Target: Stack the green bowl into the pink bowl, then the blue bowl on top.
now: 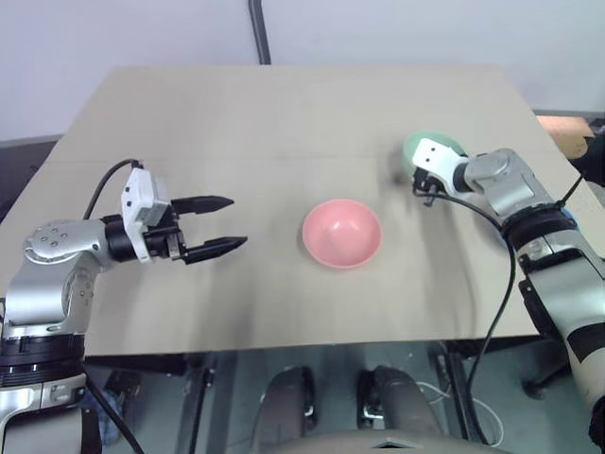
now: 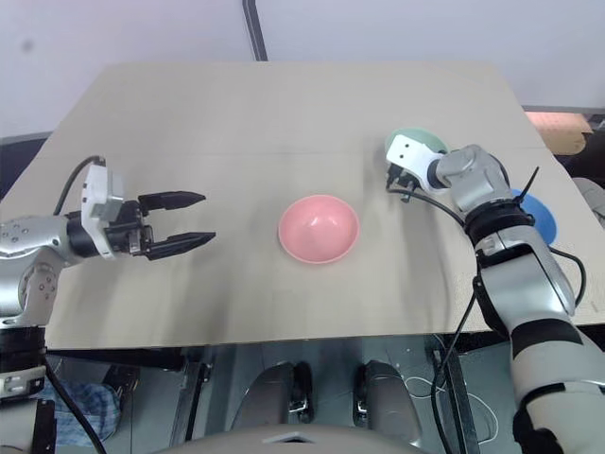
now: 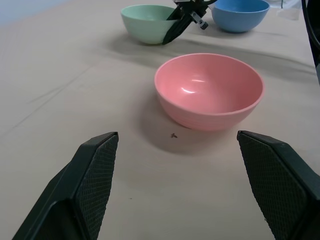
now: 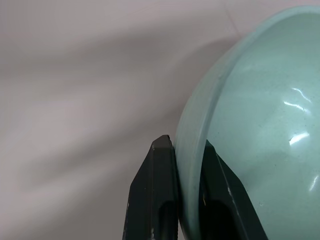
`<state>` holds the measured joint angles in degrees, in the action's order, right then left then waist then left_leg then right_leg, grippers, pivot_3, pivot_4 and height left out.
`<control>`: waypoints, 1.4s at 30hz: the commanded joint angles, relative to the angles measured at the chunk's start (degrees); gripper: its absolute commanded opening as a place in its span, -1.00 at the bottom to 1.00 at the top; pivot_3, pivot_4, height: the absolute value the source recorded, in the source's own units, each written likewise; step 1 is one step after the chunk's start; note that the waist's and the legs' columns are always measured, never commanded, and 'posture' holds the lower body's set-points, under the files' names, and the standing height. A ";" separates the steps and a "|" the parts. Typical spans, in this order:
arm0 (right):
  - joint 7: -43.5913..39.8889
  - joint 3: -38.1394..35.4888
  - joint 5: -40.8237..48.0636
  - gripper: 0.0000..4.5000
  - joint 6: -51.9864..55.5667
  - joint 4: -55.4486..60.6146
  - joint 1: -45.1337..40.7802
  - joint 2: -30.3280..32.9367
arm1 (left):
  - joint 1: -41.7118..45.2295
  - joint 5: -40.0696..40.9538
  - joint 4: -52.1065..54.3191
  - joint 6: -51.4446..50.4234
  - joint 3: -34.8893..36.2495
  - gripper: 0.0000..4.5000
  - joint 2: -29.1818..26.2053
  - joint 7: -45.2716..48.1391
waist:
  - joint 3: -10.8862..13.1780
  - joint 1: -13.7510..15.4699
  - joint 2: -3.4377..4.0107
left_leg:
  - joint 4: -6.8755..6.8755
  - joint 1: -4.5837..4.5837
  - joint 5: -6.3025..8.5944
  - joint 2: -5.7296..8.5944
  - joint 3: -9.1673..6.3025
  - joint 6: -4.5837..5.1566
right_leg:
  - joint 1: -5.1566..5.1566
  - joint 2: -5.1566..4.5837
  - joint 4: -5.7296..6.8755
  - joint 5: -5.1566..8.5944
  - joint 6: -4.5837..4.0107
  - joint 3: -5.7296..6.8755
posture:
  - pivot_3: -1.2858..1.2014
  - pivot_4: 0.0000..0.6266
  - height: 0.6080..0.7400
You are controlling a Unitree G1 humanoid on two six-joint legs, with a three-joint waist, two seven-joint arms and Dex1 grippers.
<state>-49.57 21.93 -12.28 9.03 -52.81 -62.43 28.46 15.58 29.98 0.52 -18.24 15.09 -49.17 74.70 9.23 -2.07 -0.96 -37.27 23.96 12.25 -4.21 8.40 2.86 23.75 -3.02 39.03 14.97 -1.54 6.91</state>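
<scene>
The pink bowl [image 1: 341, 233] sits upright in the middle of the table. On the right side of the table stands the green bowl [image 4: 260, 125], and my right gripper [image 4: 187, 145] is shut on its near rim, one finger inside the wall and one outside. Just right of the green bowl, partly behind my right arm, is the blue bowl [image 2: 539, 216]. My left gripper [image 1: 236, 221] is open and holds nothing, hovering left of the pink bowl and pointing at it.
The tan table [image 1: 284, 113] has bare surface to the left of and behind the bowls. A dark pole [image 1: 260, 28] rises behind its far edge. The blue bowl lies close to the table's right edge.
</scene>
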 commanded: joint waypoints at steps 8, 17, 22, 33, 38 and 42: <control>-7.62 -4.37 4.76 -0.99 14.14 38.56 6.67 2.26 | 0.62 0.80 2.46 -0.26 0.04 0.80 -0.70 -0.80 | 0.11 -0.17 0.18 | 0.09 0.04 0.00 -0.01 0.01 -0.01 | 0.08 0.00 -0.01 0.00 -0.01 -0.04 | 0.03 -0.52 1.00; -13.67 3.68 4.76 -0.99 30.67 78.88 19.99 8.75 | 2.33 -0.03 0.75 -0.38 -2.78 0.80 -0.83 -0.28 | 0.10 1.00 0.16 | 0.02 0.19 0.02 0.01 -0.10 0.00 | 0.15 -0.01 -0.07 0.12 0.19 0.06 | 0.03 -0.52 1.00; -13.06 6.93 2.82 -0.99 30.74 81.80 20.46 10.52 | 3.49 -0.36 -0.05 -0.44 -3.96 0.80 -0.89 0.27 | 0.11 1.12 0.16 | -0.02 0.17 0.03 0.00 -0.12 0.02 | 0.16 0.01 -0.03 0.14 0.22 0.09 | 0.03 -0.52 1.00; -12.27 4.80 4.99 0.53 34.43 83.17 17.68 8.83 | 4.73 -0.99 -1.54 0.46 -4.85 0.80 -0.68 0.86 | 0.11 1.23 0.14 | -0.02 0.25 0.02 0.01 -0.12 0.01 | 0.18 0.03 -0.08 0.14 0.22 0.10 | 0.03 -0.52 1.00; -14.16 -0.12 10.26 0.53 39.63 86.19 15.96 10.73 | 4.78 -1.05 -1.76 0.66 -4.93 0.80 -0.67 1.05 | 0.12 1.28 0.14 | -0.02 0.25 0.02 0.01 -0.13 0.01 | 0.18 0.02 -0.09 0.14 0.21 0.11 | 0.03 -0.52 1.00; -17.73 -9.60 16.17 0.53 43.68 88.38 20.96 20.17 | 4.83 -1.00 -2.12 1.03 -5.11 0.80 -0.65 1.25 | 0.12 1.83 0.11 | -0.03 0.35 0.04 0.04 -0.22 0.03 | 0.18 -0.01 -0.17 0.14 0.21 0.21 | 0.03 -0.52 1.00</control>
<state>-66.36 16.25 1.81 51.34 33.48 -42.20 47.17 19.88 28.72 -2.07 -18.17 9.00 -49.20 75.66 9.35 -0.23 -0.85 -37.31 24.33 12.29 -4.16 8.17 2.90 23.93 -3.04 38.84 15.12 -1.33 7.14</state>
